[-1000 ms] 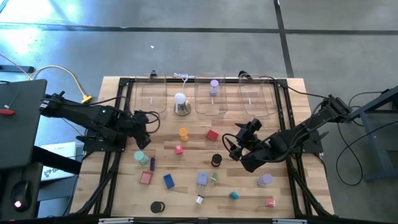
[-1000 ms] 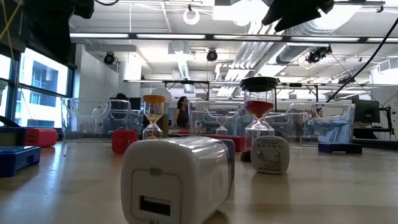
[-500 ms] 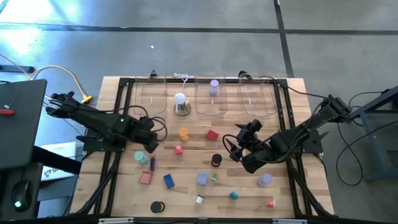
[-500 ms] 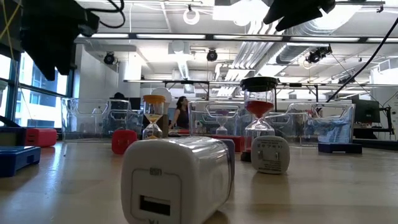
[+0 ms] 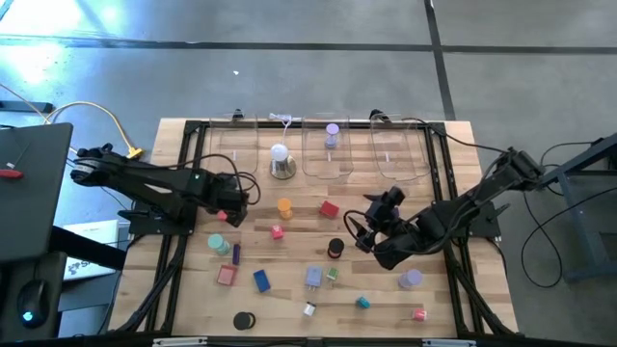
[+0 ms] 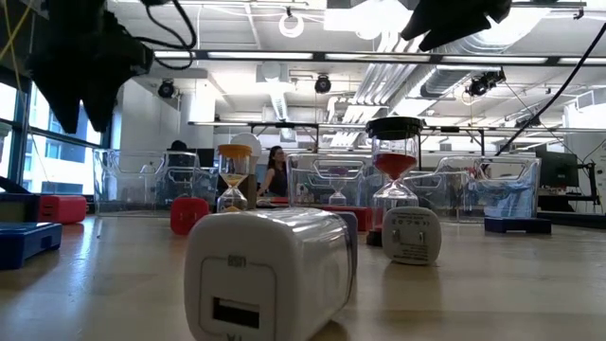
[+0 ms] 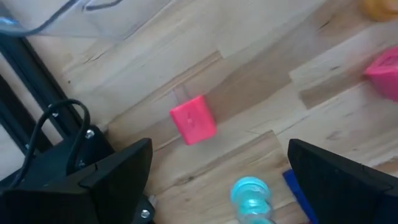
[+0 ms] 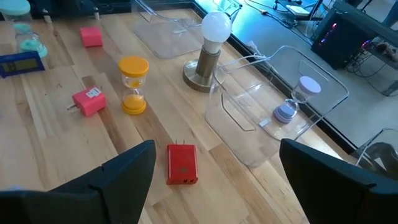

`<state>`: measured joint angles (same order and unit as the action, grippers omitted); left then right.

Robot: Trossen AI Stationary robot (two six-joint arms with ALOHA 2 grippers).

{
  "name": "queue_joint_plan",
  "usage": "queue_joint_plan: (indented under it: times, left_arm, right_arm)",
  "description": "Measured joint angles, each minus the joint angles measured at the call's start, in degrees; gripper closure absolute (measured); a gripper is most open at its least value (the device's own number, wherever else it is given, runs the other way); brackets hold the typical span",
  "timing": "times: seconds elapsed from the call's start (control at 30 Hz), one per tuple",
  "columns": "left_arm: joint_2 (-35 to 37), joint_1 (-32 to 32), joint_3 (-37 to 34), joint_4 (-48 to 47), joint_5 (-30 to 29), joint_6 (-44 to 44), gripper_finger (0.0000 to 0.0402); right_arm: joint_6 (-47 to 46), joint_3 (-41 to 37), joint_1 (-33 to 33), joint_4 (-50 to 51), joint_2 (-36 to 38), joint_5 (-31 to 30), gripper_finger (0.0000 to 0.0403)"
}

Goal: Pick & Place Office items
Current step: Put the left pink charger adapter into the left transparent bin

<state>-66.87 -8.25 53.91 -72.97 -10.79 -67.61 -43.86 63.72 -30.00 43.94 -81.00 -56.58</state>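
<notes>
Several tiny office items lie scattered on the wooden table (image 5: 463,289). Among them are a small red block (image 7: 193,119) (image 5: 222,214), a teal hourglass (image 7: 250,193) (image 5: 218,243), an orange hourglass (image 8: 134,84) (image 5: 284,207), a red charger (image 8: 181,163) (image 5: 330,208) and a blue block (image 5: 261,280). My left gripper (image 7: 221,146) (image 5: 234,198) hangs open above the table's left part, just past the red block. My right gripper (image 8: 217,146) (image 5: 362,226) hovers open right of centre, facing the red charger.
Three clear bins stand along the far edge (image 5: 236,149) (image 5: 397,149); the middle one (image 5: 328,154) holds a purple hourglass (image 8: 298,99). A white bulb on a silvery base (image 5: 281,161) stands between the left and middle bins. A white charger (image 6: 270,275) lies close to the low camera. Black frame rails (image 5: 183,241) flank the table.
My left arm has stretched out and its gripper has come down over the table's left part, toward the red block; it now shows at the left of the low view. The right arm has kept still.
</notes>
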Motion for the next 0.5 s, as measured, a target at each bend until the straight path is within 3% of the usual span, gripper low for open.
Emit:
queue_joint_plan:
  times: [0.23,0.5]
  left_arm:
    - [0.2,-1.2,-5.9,2.5,1.0,-2.8,0.0036]
    - [0.2,1.7,-8.4,5.2,1.6,-3.8,0.0036]
  right_arm:
    - [0.2,0.0,0.0,0.1,-1.1,0.1,0.0070]
    - [0.2,0.0,0.0,0.1,-1.0,0.8,0.0070]
